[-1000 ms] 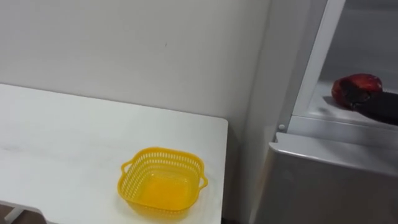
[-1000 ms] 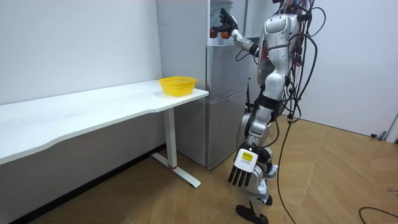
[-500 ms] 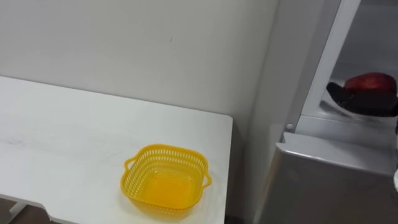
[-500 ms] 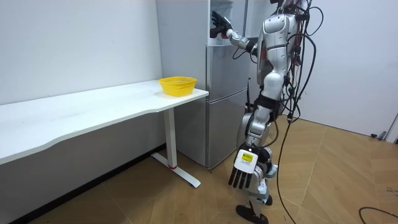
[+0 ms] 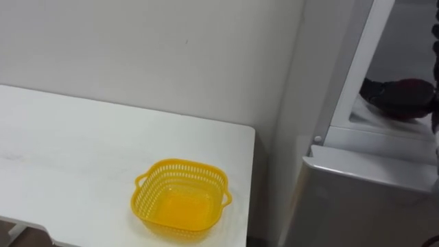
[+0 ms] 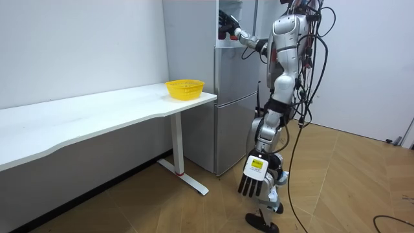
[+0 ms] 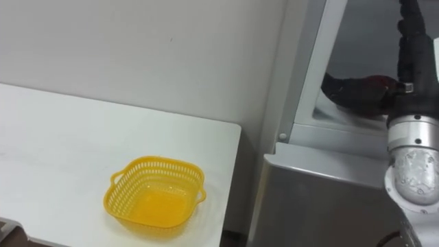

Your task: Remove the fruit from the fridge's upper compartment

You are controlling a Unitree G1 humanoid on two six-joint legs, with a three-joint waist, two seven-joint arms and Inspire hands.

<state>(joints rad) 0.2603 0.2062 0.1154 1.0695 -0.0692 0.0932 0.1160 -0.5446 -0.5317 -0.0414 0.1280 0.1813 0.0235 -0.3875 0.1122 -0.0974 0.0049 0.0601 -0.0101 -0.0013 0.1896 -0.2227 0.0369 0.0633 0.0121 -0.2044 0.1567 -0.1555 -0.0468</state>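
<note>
Right hand (image 7: 346,90) has moved from the mouth of the upper fridge compartment (image 5: 401,41) to the red item (image 5: 418,88). A second ago that item showed mostly bare; now the dark thumb covers much of it.

Current state:
- red item sits on the compartment shelf (image 5: 374,123), near the front edge, beside the right hand
- fingers stand open beside it; only the thumb lies across its front
- left hand (image 6: 254,176) hangs low by the leg, fingers relaxed, holding nothing
- robot stands upright right at the fridge, right arm reaching in and up
- yellow basket (image 5: 181,200) sits on the white table (image 5: 68,158), near the corner beside the fridge

Risks as I judge them:
- Round, smooth-looking item: if the grasp is only over the top, it could squirt out backward into the compartment or roll off the shelf lip when the hand closes.
- Pulling out before the grip is confirmed likely means a drop down the fridge front to the floor.
- The forearm passes close to the door frame (image 5: 357,62), so a sideways withdrawal could clip it and jolt the item loose.
- The hand hides most of the item from the head cameras, so checking the grasp visually is poor here.
</note>
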